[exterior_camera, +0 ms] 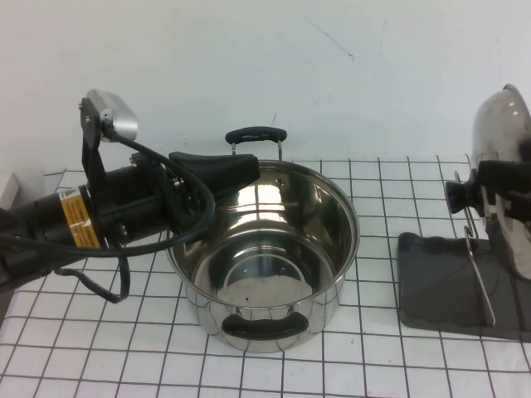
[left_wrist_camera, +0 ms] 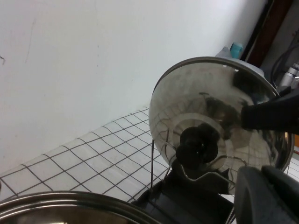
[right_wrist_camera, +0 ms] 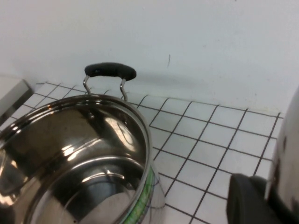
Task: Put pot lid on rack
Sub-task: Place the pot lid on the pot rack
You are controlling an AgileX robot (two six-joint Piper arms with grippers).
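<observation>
The pot lid (exterior_camera: 500,124) stands on edge at the far right of the high view, its black knob (exterior_camera: 457,193) pointing toward the pot (exterior_camera: 265,253), and it is held among the thin wire uprights of the rack (exterior_camera: 452,286), whose dark grey tray lies on the gridded surface (exterior_camera: 377,365) directly below it. The right hand (exterior_camera: 506,186) is at the lid itself, one dark finger lying across the domed knob side just past the knob and another showing against the lid's rim in the right wrist view, so it is closed narrowly on the lid's edge. From the left wrist view the lid's shiny dome (left_wrist_camera: 219,121) faces back with the knob (left_wrist_camera: 198,144) at its centre, a bent wire of the rack (left_wrist_camera: 205,175) cradling the knob's stem. The left hand (exterior_camera: 236,170) hovers over the open pot, well apart from the lid and rack; its dark fingers lie close together, holding nothing. The pot stands between the two hands, its far black handle (right_wrist_camera: 110,71) beyond the left hand and its near handle (exterior_camera: 264,323) toward the robot.
</observation>
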